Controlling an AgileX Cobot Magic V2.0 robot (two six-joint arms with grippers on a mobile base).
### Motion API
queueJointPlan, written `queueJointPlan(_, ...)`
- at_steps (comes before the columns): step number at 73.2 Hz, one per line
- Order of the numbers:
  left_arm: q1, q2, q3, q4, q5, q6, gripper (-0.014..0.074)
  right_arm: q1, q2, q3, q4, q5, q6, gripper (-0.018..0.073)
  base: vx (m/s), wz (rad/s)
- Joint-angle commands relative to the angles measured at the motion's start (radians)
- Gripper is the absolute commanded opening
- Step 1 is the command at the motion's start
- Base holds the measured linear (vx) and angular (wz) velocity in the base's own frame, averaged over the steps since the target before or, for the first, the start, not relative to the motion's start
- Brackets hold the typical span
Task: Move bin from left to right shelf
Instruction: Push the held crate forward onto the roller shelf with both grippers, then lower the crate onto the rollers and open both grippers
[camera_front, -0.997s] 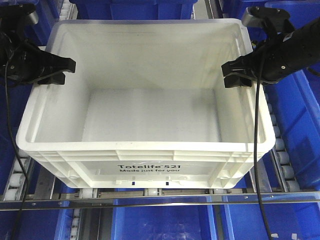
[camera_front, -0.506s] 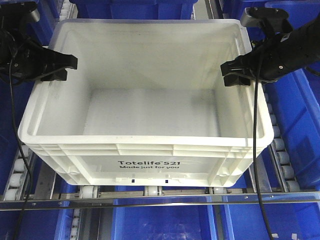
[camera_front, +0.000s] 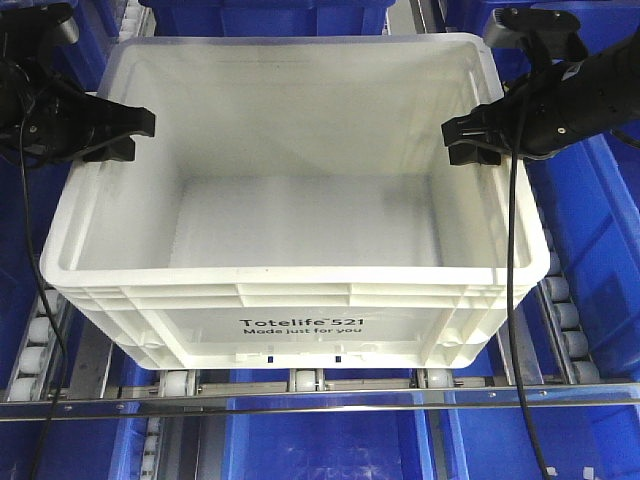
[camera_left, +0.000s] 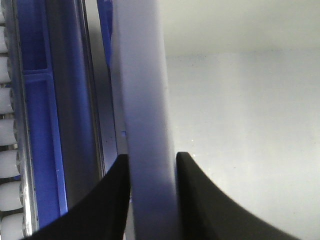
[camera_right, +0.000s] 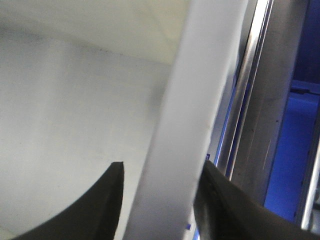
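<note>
Here the bin (camera_front: 300, 250) sits clamped between left gripper (camera_front: 118, 135) and right gripper (camera_front: 470, 140).

A warehouse or order-picking storage area is indicated — flow-rack shelving is seen throughout. Rows of small white plastic conveyor rollers (camera_front: 559, 316) are set in grey metal tracks, edged by a silver metal front rail (camera_front: 320, 405). Deep blue plastic storage bins (camera_front: 600, 260) are ranged on every side and on the level below. A large white plastic tote (camera_front: 300, 325) printed "Totelife 521" — a logistics container — is carried on the rollers.
</note>
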Motion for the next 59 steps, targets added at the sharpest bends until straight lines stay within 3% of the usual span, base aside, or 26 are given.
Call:
queueJointPlan(1, -0.002, -0.022, -0.030, -0.028, -0.035, 0.024, -0.0006, -0.001, -0.050, -0.043, -0.012, -0.152, -0.057, -0.0005, 0.00, 0.00)
queueJointPlan(40, -0.002, 0.007, -0.030, -0.024, -0.046, 0.024, 0.0002, -0.001, -0.050, -0.043, -0.012, -0.155, -0.057, 0.0003, 0.00, 0.00)
queueJointPlan(49, -0.002, 0.007, -0.030, -0.025, -0.065, 0.050, 0.0036, -0.001, -0.050, -0.043, -0.009, -0.156, -0.057, 0.0051, 0.00, 0.00)
queueJointPlan(59, -0.002, 0.007, -0.030, -0.025, -0.080, 0.058, 0.0107, -0.001, -0.050, -0.043, -0.009, -0.156, -0.057, 0.0175, 0.00, 0.00)
